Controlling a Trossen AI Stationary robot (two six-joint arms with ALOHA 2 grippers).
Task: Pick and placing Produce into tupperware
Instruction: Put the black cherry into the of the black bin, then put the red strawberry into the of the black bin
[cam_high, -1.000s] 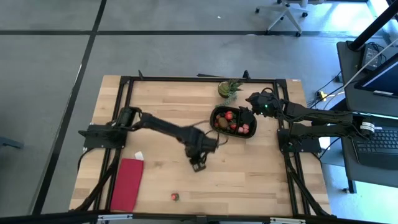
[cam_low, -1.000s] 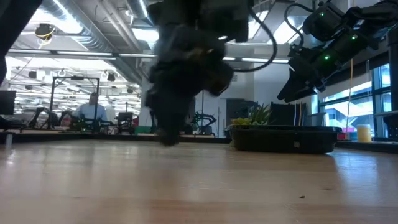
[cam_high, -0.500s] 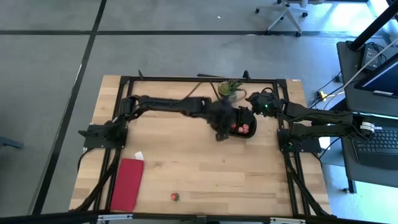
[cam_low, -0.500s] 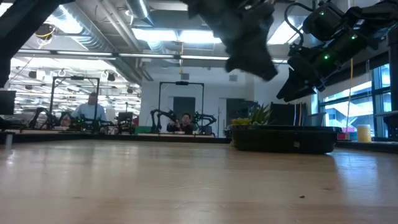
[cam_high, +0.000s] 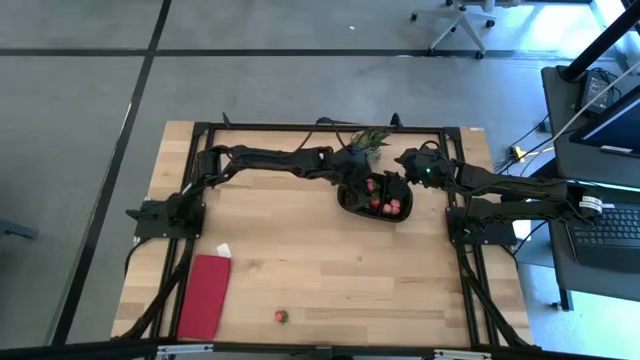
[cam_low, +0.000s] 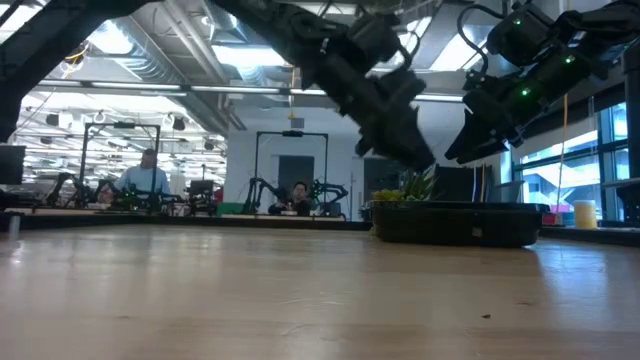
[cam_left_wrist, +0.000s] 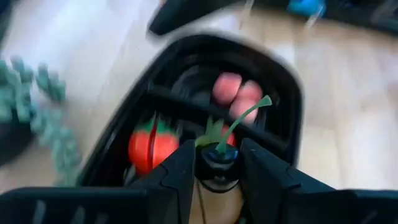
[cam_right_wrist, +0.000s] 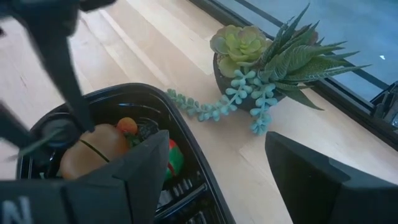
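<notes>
Produce, in the left wrist view, is a small dark round cherry-like piece with a thin green stem (cam_left_wrist: 217, 163), pinched between the two dark fingers (cam_left_wrist: 176, 171) of the left claw (cam_left_wrist: 217, 163), which is clamped on it over the black oval shallow plastic tupperware (cam_high: 352, 207). That container sits on the pale wooden surface (cam_high: 300, 260) toward two o'clock from its middle, already holding several red strawberry-like pieces with green tops (cam_left_wrist: 152, 142) and a few pink ones (cam_left_wrist: 239, 93).

The held piece looks light, stiff and smooth, probably moulded plastic, so it should not bruise; the risk is slipping or rolling out of a narrow pinch. Across its widest body, as the fingers have it now, seems the best hold; the stem looks too thin and bendy to trust.

One more red piece with a green top (cam_high: 281, 316) lies alone on the surface near six o'clock, well apart from the container. It is tiny and rounded, so it will likely skid if nudged; a straight-down approach with fingers on opposite sides seems wise.

The right claw (cam_low: 470, 125) hangs with its fingers apart just at the container's three o'clock side, waiting. A green spiky potted plant (cam_high: 368, 140) stands just beyond the container at twelve o'clock, and a flat red rectangular cloth (cam_high: 205, 297) lies near eight o'clock
</notes>
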